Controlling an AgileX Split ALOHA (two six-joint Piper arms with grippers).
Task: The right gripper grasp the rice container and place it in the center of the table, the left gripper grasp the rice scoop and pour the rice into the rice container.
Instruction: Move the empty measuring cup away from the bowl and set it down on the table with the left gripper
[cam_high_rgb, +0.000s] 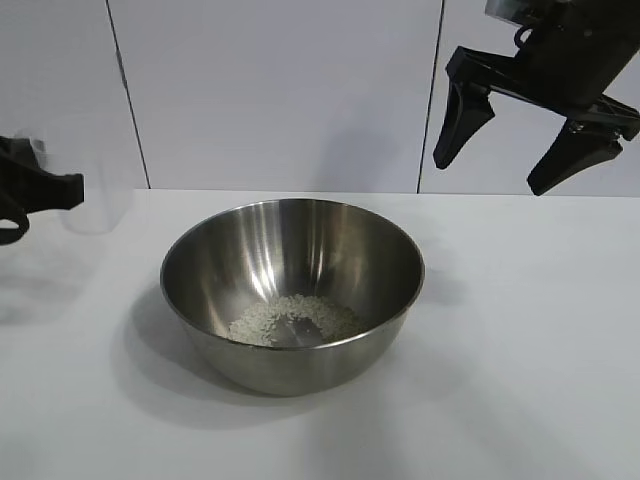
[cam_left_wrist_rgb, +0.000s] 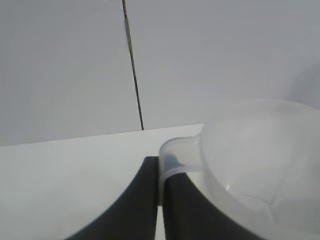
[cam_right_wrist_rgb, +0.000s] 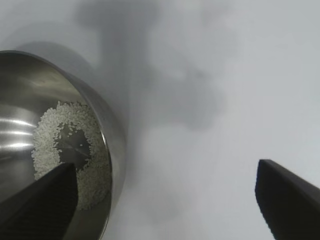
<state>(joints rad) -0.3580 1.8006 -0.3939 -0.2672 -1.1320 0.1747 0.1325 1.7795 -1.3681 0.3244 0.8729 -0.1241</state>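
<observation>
While pinching the rice scoop (cam_left_wrist_rgb: 250, 165) by its thin handle, left gripper (cam_left_wrist_rgb: 159, 200) clamped shut: slip or tip-over risk on set-down.

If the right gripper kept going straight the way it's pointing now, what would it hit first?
Probably the rice container's rim: the right gripper, jaws open, straddles that edge, one jaw over the rice, the other over the bare table. Depth is uncertain.

rice container (cam_high_rgb: 292, 290): shiny silver | rice (cam_high_rgb: 290, 320): white | table (cam_high_rgb: 520, 380): white
</observation>
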